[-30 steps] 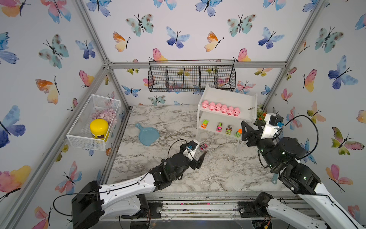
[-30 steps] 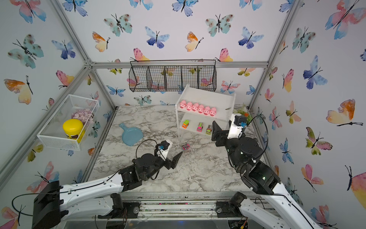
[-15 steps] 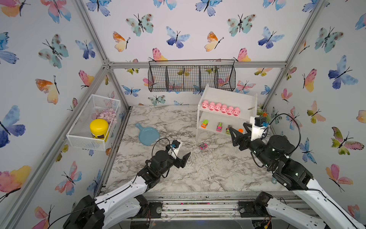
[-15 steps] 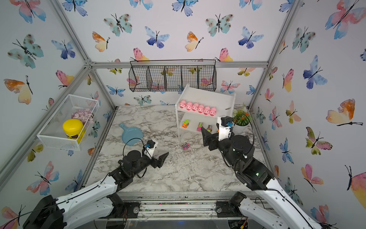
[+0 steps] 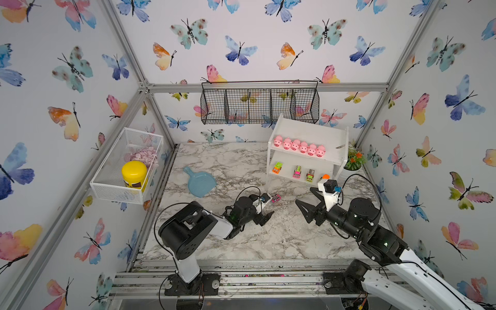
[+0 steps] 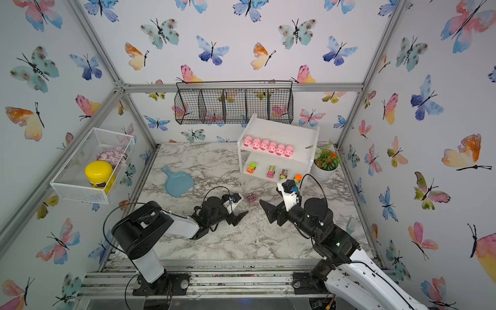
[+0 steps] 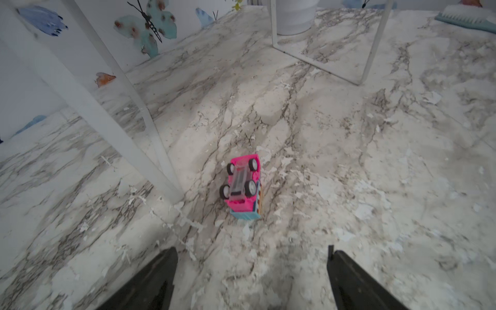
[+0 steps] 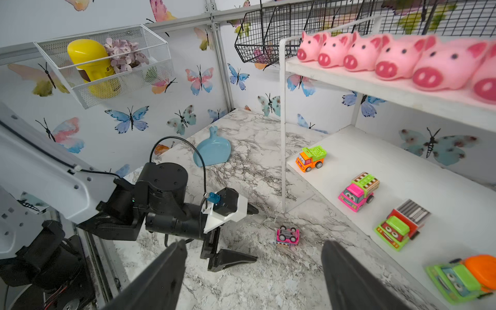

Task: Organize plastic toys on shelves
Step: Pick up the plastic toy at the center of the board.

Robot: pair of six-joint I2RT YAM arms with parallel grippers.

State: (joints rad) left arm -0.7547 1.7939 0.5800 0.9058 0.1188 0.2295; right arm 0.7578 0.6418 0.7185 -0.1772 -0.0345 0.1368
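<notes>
The white shelves stand at the back right. Several pink pigs line the top tier. Toy trucks sit on the lower tier: orange, pink, green and red, green and orange. One pink truck lies upside down on the marble table in front of the shelves. My left gripper is open and empty just short of it. My right gripper hangs open and empty to the truck's right.
A blue pan-shaped dish lies at the table's left. On the left wall hangs a white mesh basket holding a yellow jar. A black wire basket hangs above the shelves. A potted plant stands right of them.
My right gripper has drawn away from the lower shelf toward the middle of the table. The left gripper pulled back, then returned near the pink truck. Both jaws opened wider.
</notes>
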